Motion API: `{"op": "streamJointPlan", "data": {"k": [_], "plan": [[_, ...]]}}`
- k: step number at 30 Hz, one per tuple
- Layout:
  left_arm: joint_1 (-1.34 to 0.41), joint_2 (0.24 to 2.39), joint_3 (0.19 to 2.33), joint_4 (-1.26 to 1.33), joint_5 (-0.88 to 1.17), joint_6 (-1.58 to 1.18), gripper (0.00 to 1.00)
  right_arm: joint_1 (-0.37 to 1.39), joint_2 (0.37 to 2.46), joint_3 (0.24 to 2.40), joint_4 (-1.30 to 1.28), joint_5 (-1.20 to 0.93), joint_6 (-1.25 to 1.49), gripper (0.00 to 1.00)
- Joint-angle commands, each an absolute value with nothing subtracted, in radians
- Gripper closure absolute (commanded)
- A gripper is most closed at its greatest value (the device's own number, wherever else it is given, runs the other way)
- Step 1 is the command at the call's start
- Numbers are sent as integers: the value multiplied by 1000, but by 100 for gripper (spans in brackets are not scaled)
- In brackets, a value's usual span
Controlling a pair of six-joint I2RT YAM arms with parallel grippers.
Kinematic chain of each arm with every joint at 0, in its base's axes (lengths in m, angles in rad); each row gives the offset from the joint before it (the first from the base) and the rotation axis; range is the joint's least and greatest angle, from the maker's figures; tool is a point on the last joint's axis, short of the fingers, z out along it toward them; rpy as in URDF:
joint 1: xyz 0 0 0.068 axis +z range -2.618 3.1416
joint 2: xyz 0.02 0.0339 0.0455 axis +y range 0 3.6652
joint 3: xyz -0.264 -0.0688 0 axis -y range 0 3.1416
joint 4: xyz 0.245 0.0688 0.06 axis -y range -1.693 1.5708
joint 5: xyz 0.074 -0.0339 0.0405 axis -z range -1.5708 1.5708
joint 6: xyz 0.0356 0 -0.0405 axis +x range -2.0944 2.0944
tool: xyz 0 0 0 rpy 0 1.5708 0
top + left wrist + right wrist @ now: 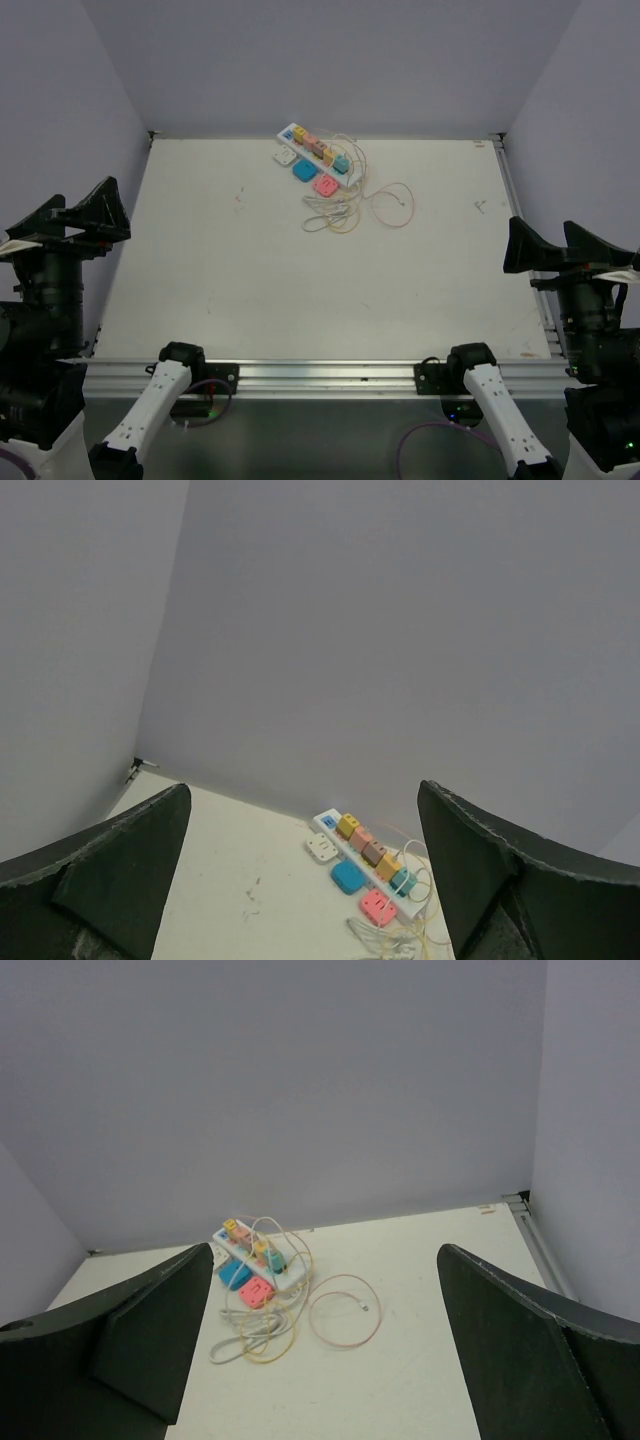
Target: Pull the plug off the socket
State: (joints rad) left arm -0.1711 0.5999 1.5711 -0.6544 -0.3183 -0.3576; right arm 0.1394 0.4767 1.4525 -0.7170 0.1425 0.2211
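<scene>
Left gripper (302,786): jaws spread wide with nothing between them, raised at the table's left side
Right gripper (325,1248): jaws spread wide as well, holding nothing, raised at the table's right side
Socket (318,153): long white power strip lying at a slant by the middle of the far edge, close to the back wall and well apart from both grippers
Plugs (375,852): a row of small coloured cubes standing in the strip, with a teal one at its right end
Loose squares: white square (285,156), blue square (303,171) and pink square (325,185) lie flat just beside the strip's near side
Cords (388,205): thin pale loops tangled on the near right of the strip
Writing: any marks on the strip are too small to read
Table (300,290): matt white top with a few faint scuffs
Rails (330,375): bare metal along the near edge – another runs up the right edge
Walls (330,60): plain pale lilac-grey, closing in the back, left and right
</scene>
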Motion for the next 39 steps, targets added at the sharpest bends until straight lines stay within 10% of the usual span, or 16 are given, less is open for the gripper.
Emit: {"op": "streamJointPlan", "data": {"k": [1,18,39], "plan": [[-176,600,1560,-607,-311,-373,0,143,483,1442,-669,144,229,1],[-176,620,1405,-538,-187,-454,1,143,549,1385,-722,121,262,1],[-176,681,846,-313,-90,-336,1,184,1184,1197,-596,-103,508,1]]}}
